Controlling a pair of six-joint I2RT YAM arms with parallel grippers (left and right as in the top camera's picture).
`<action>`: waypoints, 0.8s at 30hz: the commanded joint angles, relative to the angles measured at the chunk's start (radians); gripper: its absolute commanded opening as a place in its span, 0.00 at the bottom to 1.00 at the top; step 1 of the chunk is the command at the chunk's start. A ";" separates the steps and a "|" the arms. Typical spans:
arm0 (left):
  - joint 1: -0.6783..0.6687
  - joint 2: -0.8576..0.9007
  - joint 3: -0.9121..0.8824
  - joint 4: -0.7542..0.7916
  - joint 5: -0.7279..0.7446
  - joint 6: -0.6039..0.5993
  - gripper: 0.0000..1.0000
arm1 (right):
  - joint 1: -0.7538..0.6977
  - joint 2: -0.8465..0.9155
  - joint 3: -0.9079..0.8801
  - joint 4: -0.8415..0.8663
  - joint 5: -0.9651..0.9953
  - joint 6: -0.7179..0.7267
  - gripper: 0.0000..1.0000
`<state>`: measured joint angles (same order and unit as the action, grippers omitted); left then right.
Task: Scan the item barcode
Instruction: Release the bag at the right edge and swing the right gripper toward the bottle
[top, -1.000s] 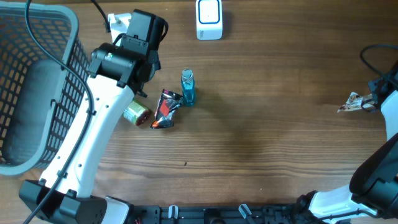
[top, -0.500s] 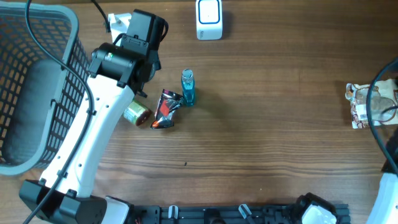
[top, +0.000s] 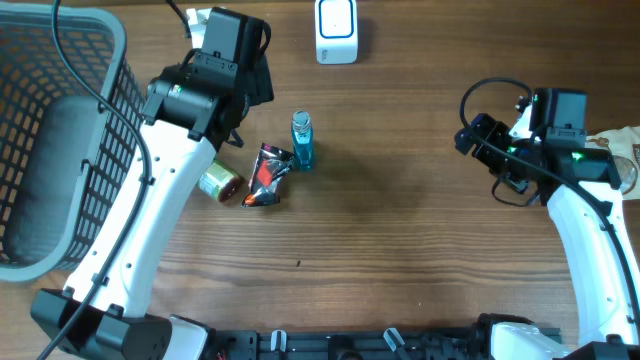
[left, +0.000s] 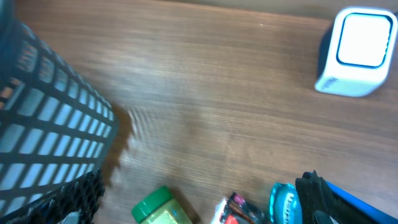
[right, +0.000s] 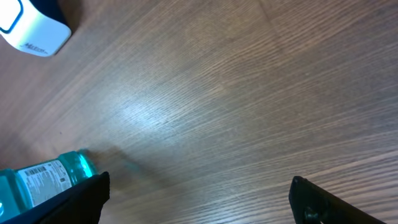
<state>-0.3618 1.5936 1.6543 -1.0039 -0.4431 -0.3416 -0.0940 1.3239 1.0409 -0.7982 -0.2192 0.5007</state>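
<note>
Three items lie left of the table's middle: a blue bottle, a red and black snack packet and a green-lidded jar. The white scanner stands at the back edge. My left gripper hovers open high above the table, slightly behind them. Its wrist view shows the jar, the packet and the bottle low between its fingers. My right gripper is open and empty over bare wood at the right, facing the bottle.
A grey mesh basket fills the left side, close to my left arm. A pale snack packet lies at the right edge, partly under my right arm. The scanner also shows in both wrist views.
My right gripper let go of the pale packet at the right edge, opened, and swung left toward the table's middle. My left gripper shifted slightly toward the back.
</note>
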 joint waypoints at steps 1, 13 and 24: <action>-0.001 0.006 0.002 -0.090 0.143 0.013 1.00 | 0.003 0.010 0.006 -0.027 0.076 -0.032 0.95; -0.039 0.254 0.002 -0.106 0.431 -0.204 1.00 | 0.003 0.010 -0.022 -0.024 0.100 -0.072 0.96; -0.006 0.228 0.007 -0.058 0.424 -0.170 1.00 | 0.003 0.017 -0.022 0.013 0.059 -0.082 1.00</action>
<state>-0.3775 1.8420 1.6600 -1.0580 -0.0273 -0.5430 -0.0940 1.3243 1.0286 -0.8162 -0.1337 0.4377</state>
